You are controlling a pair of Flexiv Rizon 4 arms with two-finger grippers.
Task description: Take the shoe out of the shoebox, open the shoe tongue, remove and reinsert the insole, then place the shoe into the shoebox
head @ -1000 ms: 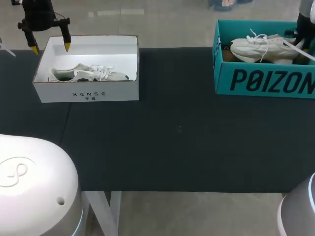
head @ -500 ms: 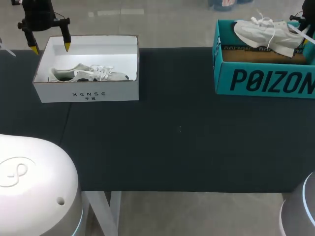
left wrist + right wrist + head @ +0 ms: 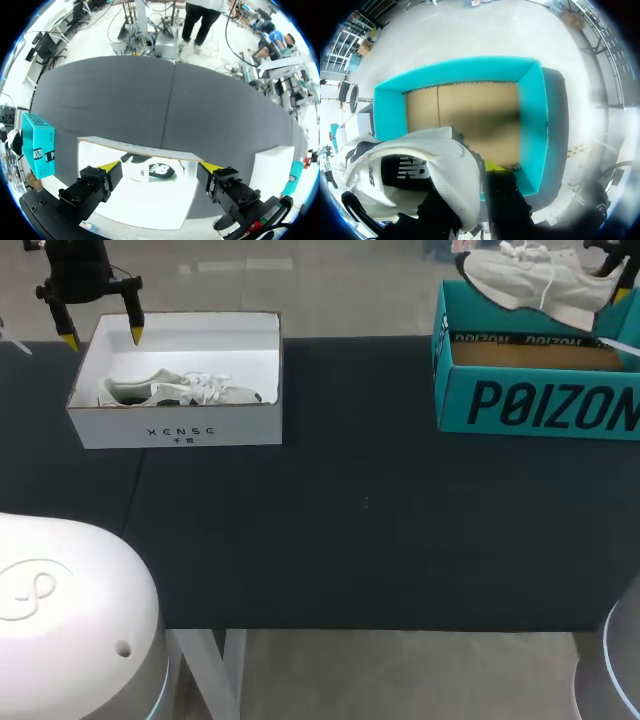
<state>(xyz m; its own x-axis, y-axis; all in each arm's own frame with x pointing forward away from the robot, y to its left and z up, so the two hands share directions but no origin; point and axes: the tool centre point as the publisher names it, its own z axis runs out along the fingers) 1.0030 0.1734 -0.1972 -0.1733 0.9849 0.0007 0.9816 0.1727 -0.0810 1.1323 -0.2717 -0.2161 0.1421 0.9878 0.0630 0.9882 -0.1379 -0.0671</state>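
A white shoe (image 3: 530,280) hangs tilted above the open teal shoebox (image 3: 540,400) at the table's far right, with my right gripper (image 3: 617,270) shut on its heel end. In the right wrist view the shoe (image 3: 415,170) fills the space beside the gripper (image 3: 481,172), and the teal box (image 3: 532,115) lies below with its brown floor bare. My left gripper (image 3: 102,337) stands open over the back left corner of a white shoebox (image 3: 175,430). A second white shoe (image 3: 180,390) lies in that box, and it also shows under the open left gripper (image 3: 160,167) as the shoe (image 3: 155,171).
The dark table (image 3: 360,510) stretches between the two boxes and toward the front edge. The white box stands at the far left, the teal box at the far right. In the left wrist view the teal box (image 3: 37,145) appears off to the side.
My right gripper has lifted the white shoe up out of the teal box, which now shows its bare floor. The left arm has stayed still.
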